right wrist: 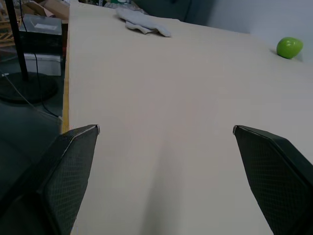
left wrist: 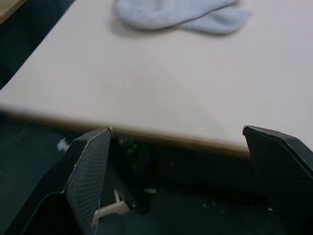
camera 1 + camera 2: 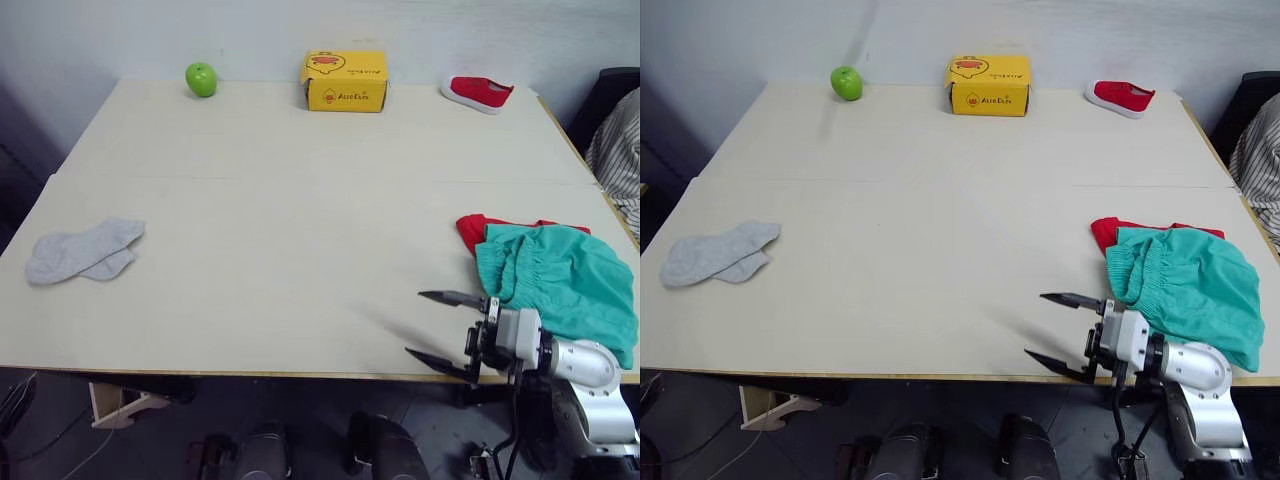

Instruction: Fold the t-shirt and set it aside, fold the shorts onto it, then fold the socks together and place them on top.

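Note:
The teal shorts (image 3: 560, 280) lie folded at the table's right edge on top of the red t-shirt (image 3: 472, 229), of which a strip shows behind and to the left. The grey socks (image 3: 84, 251) lie flat at the left front, one partly over the other. They also show in the left wrist view as socks (image 2: 181, 13) and in the right wrist view as socks (image 1: 142, 22). My right gripper (image 3: 440, 328) is open over the front table edge, just left of the shorts, with nothing between its fingers. My left gripper (image 2: 178, 171) is open at the front edge of the table, near the socks.
Along the table's back edge stand a green apple (image 3: 201, 79), a yellow box (image 3: 345, 81) and a small red shoe (image 3: 478, 93). A striped cloth (image 3: 618, 160) hangs beyond the right edge. The pale table (image 3: 290, 230) is bare across its middle.

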Controlling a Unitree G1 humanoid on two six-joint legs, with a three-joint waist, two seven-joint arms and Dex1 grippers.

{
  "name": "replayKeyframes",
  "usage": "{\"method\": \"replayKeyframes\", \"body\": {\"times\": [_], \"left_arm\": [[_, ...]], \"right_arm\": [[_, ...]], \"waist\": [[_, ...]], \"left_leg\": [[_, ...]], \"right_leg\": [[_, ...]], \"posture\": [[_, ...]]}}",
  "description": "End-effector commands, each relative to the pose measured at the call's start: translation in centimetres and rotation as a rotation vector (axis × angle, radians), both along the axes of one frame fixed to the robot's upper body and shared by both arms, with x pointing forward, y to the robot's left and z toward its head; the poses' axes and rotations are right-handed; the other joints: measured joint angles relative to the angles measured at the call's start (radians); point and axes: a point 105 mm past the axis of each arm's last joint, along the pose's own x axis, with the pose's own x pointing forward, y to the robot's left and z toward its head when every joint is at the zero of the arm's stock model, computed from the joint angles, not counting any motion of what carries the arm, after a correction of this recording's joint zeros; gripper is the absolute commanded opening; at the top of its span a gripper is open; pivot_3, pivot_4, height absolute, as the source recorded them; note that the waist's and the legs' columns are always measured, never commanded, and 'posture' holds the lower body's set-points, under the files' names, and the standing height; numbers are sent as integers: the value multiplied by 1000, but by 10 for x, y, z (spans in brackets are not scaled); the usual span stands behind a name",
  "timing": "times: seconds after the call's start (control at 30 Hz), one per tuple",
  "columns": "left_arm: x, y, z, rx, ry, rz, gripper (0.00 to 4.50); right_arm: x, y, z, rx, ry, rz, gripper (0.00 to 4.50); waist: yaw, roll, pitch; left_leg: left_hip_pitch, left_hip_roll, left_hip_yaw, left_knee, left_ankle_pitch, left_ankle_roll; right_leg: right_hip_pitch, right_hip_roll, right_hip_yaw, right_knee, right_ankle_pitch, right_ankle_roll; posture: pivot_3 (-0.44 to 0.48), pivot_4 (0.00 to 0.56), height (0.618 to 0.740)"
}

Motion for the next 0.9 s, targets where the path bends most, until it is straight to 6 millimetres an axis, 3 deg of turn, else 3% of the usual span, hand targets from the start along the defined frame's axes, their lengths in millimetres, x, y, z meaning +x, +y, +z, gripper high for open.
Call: {"method": "replayKeyframes", "body": {"times": [0.03, 0.2, 0.4, 0.5, 0.73, 0.83, 0.9], "left_arm": [[36, -13, 16, 71, 2, -76, 4500], [96, -10, 8, 105, 123, -131, 4500], [148, -13, -7, 132, 158, -188, 4500], [163, -15, -14, 138, 189, -216, 3879], [174, -10, -28, 128, 218, -232, 1631], [177, -21, -25, 116, 188, -305, 614], [179, -38, -17, 114, 150, -394, 38]], "right_arm": [[0, 6, 16, 19, -30, 32, 4471], [0, 25, 24, 41, -43, 77, 4471], [0, 33, 23, 51, -39, 71, 4471], [-1, 33, 21, 48, -35, 56, 4500], [-2, 28, 18, 52, -7, 12, 4500], [-1, 24, 17, 50, -4, -13, 4500], [0, 21, 15, 43, 0, -28, 4500]], "waist": [[3, 0, 0], [1, 0, 0], [-20, -2, -1], [-22, -4, -2], [-23, -4, -2], [-24, -4, -2], [-23, -4, -2]], "left_leg": [[0, 0, 0, 0, 0, -1], [3, 1, 7, -1, 3, -3], [4, 0, 17, 0, 3, -2], [3, 0, 19, 0, 3, -3], [5, 0, 26, 0, 5, -3], [7, 0, 29, 0, 5, -2], [7, 0, 29, 0, 5, -2]], "right_leg": [[-1, 0, 0, 2, 1, -1], [-4, 9, 3, 11, 0, -3], [-9, 9, 6, 15, 2, 0], [-11, 9, 8, 17, 2, 0], [-16, 9, 16, 23, 2, 0], [-17, 9, 19, 25, 2, 0], [-17, 9, 19, 25, 2, 0]], "posture": [[0, 150, 740], [0, 150, 740], [0, 150, 740], [0, 150, 740], [0, 150, 740], [0, 150, 740], [0, 150, 740]]}}
